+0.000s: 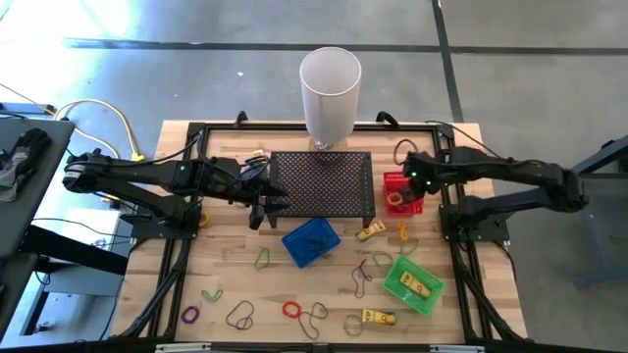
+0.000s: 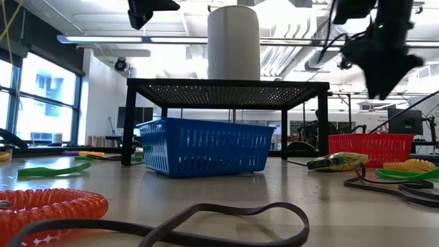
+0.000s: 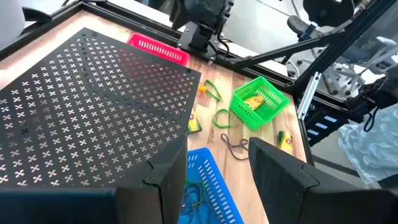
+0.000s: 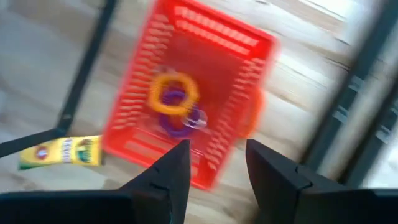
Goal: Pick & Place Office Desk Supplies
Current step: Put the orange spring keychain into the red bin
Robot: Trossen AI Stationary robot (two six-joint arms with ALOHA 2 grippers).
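Loose supplies lie on the wooden table: a green loop [image 1: 262,258], a purple loop [image 1: 190,315], a red loop [image 1: 291,310], dark loops [image 1: 361,275] and yellow pieces [image 1: 370,232]. My right gripper [image 4: 217,174] is open and empty, hovering over the red basket [image 4: 193,93]. An orange loop [image 4: 173,92] and a purple loop [image 4: 180,121] lie in that basket. My left gripper [image 3: 217,180] is open and empty, above the table at the near left corner of the black mesh stand [image 3: 93,106].
A tall white cylinder [image 1: 330,93] stands at the far edge behind the mesh stand [image 1: 322,183]. The blue basket [image 1: 311,241] sits at mid-table. The green basket [image 1: 413,284], near right, holds one yellow piece. The black frame rails [image 1: 167,284] run along the table's sides.
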